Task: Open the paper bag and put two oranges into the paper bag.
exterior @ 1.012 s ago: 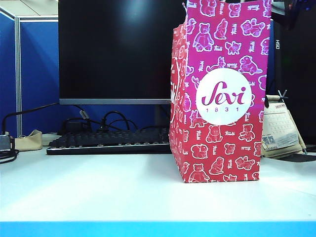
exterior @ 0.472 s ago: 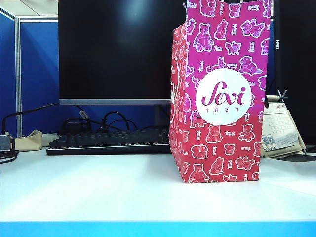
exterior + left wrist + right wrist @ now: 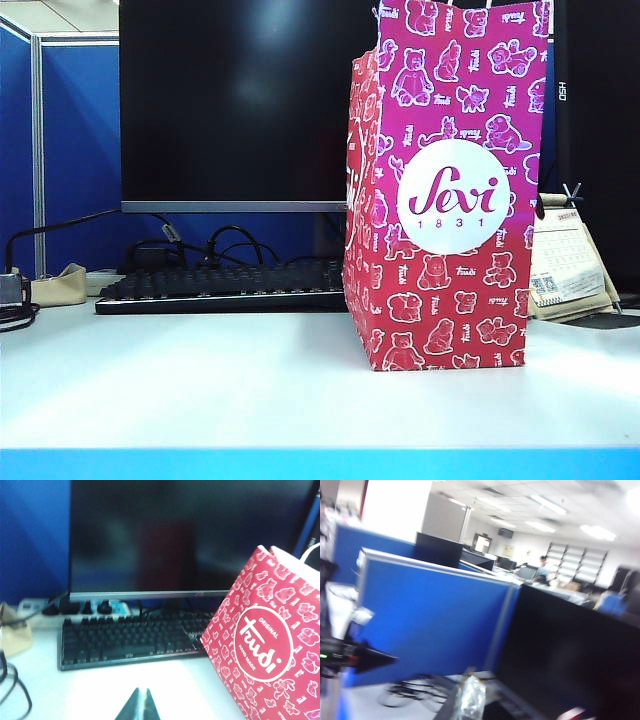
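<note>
Paper bag (image 3: 445, 190) stands upright, oranges unseen. Left gripper (image 3: 138, 706) rests closed at its eight o'clock — right gripper (image 3: 367, 659), closed and empty, should retreat gently.

White tabletop (image 3: 200, 380) with a blue front edge; a dark monitor (image 3: 235, 100) stands at its rear over a black keyboard (image 3: 220, 285) and loose cables (image 3: 215, 245). Blue partition panels (image 3: 70, 150) with grey frames stand behind. The right wrist view, blurred, shows an open office: white ceiling with strip lights (image 3: 547, 502), further partitions and screens.
</note>
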You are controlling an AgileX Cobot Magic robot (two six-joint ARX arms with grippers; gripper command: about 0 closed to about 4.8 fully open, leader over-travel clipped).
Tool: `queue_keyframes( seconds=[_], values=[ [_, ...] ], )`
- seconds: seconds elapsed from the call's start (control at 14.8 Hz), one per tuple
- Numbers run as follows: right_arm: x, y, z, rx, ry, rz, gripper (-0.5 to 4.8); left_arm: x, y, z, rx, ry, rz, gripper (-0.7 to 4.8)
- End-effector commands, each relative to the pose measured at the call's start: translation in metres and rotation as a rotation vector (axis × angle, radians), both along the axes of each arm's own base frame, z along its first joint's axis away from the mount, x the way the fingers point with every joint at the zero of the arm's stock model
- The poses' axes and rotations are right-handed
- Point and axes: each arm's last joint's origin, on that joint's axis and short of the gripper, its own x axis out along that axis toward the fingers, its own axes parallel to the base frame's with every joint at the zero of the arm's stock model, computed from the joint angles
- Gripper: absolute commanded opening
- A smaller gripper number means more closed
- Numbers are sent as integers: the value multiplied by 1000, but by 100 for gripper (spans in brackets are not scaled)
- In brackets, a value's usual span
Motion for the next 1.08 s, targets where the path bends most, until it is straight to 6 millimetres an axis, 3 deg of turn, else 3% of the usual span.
queue_keyframes(
  seconds=[0.07, 0.2, 0.4, 0.54, 0.88, 1.08],
  values=[
    [18, -9, -41, 181, 94, 138, -6, 0, 0, 0, -5, 9, -1, -5],
    [40, -14, -74, 269, 248, 203, -6, 0, 0, 0, -5, 9, -1, -5],
    [56, -22, -105, 424, 290, 160, -6, 0, 0, 0, -5, 10, 0, -5],
    [64, -25, -128, 427, 303, 116, -6, 0, 0, 0, -5, 10, -1, -5],
    [73, -26, -225, 466, 615, 85, -6, 0, 0, -1, -4, 13, 2, -5],
    [85, -24, -247, 423, 719, 10, -6, -1, 0, -2, -3, 23, 1, -5]
  ],
)
